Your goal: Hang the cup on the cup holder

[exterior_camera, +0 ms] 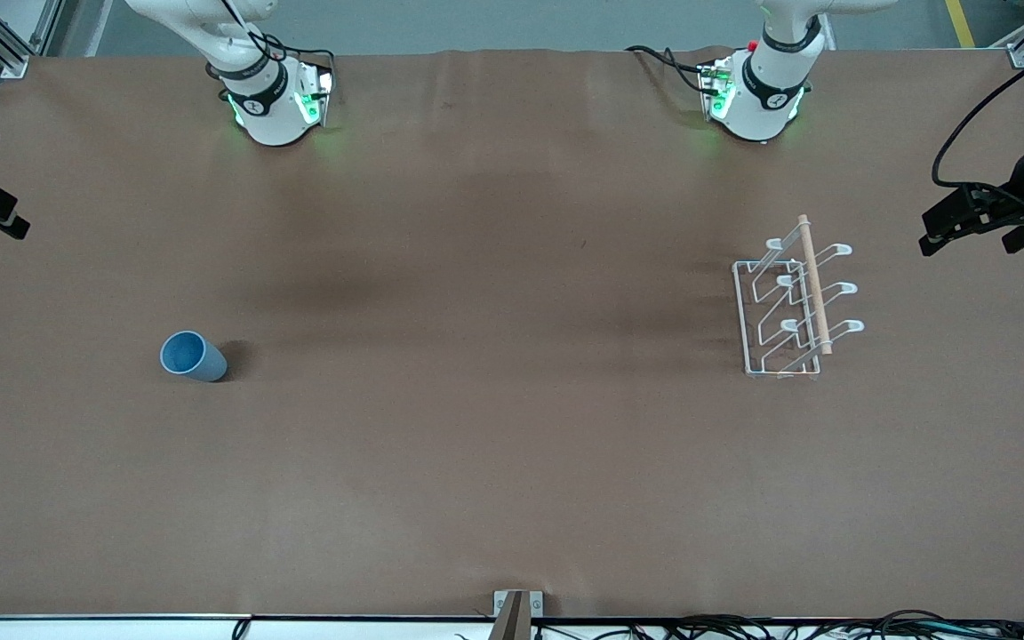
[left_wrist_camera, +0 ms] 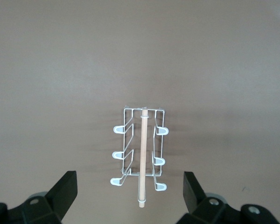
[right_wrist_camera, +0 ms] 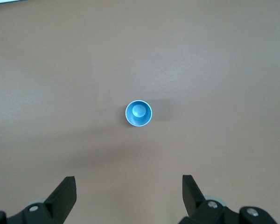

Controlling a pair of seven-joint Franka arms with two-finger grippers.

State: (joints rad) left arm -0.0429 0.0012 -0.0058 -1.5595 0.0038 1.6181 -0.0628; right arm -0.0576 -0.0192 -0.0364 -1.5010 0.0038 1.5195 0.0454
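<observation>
Cup (exterior_camera: 193, 356) stands upright toward the right arm's end, rack (exterior_camera: 792, 302) at its three o'clock, well apart. Right gripper (right_wrist_camera: 129, 198) hangs over the cup, fingers spread and empty; left gripper (left_wrist_camera: 130, 196) likewise over the rack

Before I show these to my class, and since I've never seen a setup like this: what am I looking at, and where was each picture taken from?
Two robot arms are bolted along one edge of a brown table. The wide picture comes from a high camera facing them. The two others come from cameras on the arms' wrists, looking down past each open pincer. The left pincer hangs over a white wire cup holder with a wooden rod on top, toward the left arm's end. The right pincer hangs over a small light-blue cup standing open side up, toward the right arm's end. Nothing is held, and no cup hangs on the holder.
</observation>
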